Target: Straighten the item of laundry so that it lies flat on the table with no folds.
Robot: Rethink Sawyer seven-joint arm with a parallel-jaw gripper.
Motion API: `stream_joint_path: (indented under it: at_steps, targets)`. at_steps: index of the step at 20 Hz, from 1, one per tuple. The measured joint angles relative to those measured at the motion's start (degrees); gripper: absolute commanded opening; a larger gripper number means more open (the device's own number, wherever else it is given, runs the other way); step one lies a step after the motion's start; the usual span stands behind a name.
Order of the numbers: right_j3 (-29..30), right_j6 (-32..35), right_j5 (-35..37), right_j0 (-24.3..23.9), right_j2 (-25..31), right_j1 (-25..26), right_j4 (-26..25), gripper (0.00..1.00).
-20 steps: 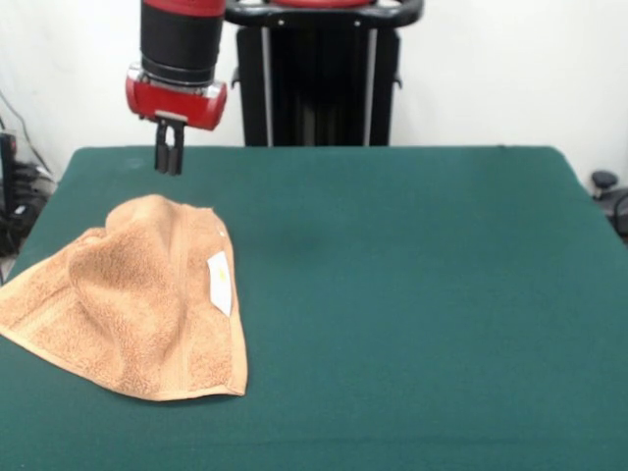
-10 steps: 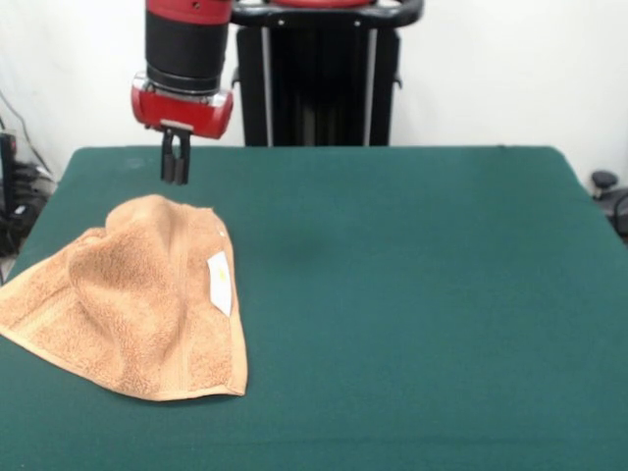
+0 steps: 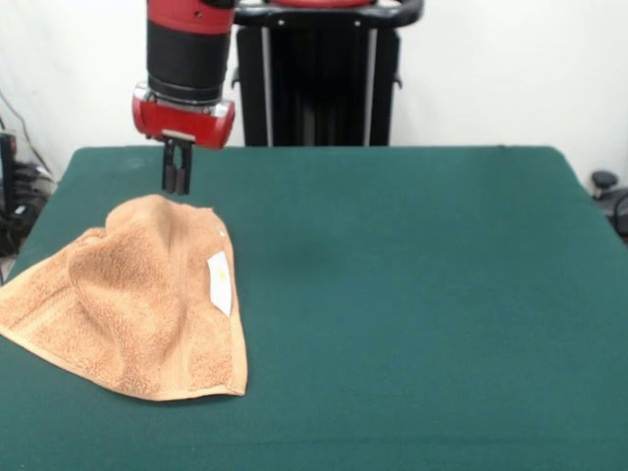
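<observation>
The item of laundry (image 3: 132, 299) is an orange-tan terry towel lying rumpled and folded over itself on the left part of the green table (image 3: 412, 294), with a white label (image 3: 220, 282) showing on its right side. Its left corner hangs at the table's left edge. My gripper (image 3: 177, 186) hangs from the red and black arm just above the towel's far edge, its dark fingers close together and shut on nothing.
The robot's black pedestal (image 3: 319, 74) stands behind the table's far edge. Cables and dark equipment (image 3: 15, 186) sit off the table's left side, and a dark object (image 3: 608, 191) lies beyond the right edge.
The gripper has moved slightly right and lower, closer to the towel's far edge. The towel has not moved.
</observation>
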Motion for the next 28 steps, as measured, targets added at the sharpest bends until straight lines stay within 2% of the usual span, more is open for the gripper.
stream_joint_path:
  at_steps: [11, 28]
  targets:
    - [-2.7, 0.0, -2.9, -0.4, 0.4, 9.5, 0.0, 0.00]
    - [-2.3, 0.0, -4.3, -2.0, 1.6, 9.9, 0.0, 0.00]
